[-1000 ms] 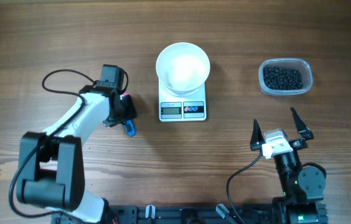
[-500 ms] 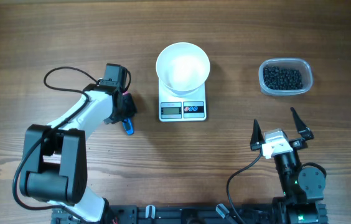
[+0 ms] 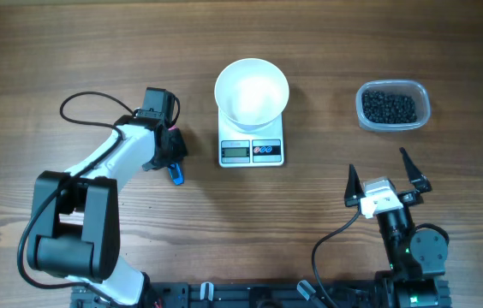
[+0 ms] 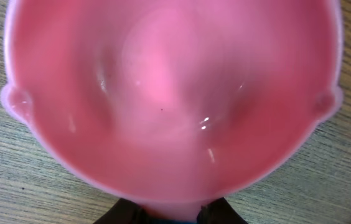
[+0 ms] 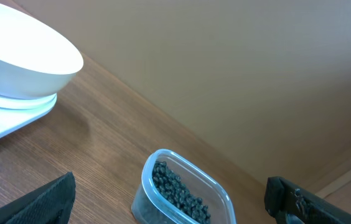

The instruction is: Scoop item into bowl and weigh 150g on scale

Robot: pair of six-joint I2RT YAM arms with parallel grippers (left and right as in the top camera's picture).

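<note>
A pink scoop [image 4: 169, 93] fills the left wrist view, empty, hollow side up, just over the wood. My left gripper [image 4: 169, 214] is shut on its neck, one dark finger on each side. From overhead the left gripper [image 3: 169, 147] sits left of the scale [image 3: 252, 151], with the scoop's blue handle [image 3: 177, 176] sticking out toward the front. The empty white bowl [image 3: 252, 92] stands on the scale. The black item [image 3: 388, 107] lies in a clear tub at the right. My right gripper [image 3: 383, 178] stands open near the front edge, below the tub, holding nothing.
The clear plastic tub [image 5: 185, 190] lies ahead of the right gripper [image 5: 169, 196], between its spread fingers in that view; the bowl [image 5: 20, 62] and scale [image 5: 1, 118] are to its left. A black cable [image 3: 87, 103] loops behind the left arm.
The left jaws have closed on the scoop's neck, and the left arm's elbow has shifted slightly. The right arm, bowl, scale and tub have not moved.
</note>
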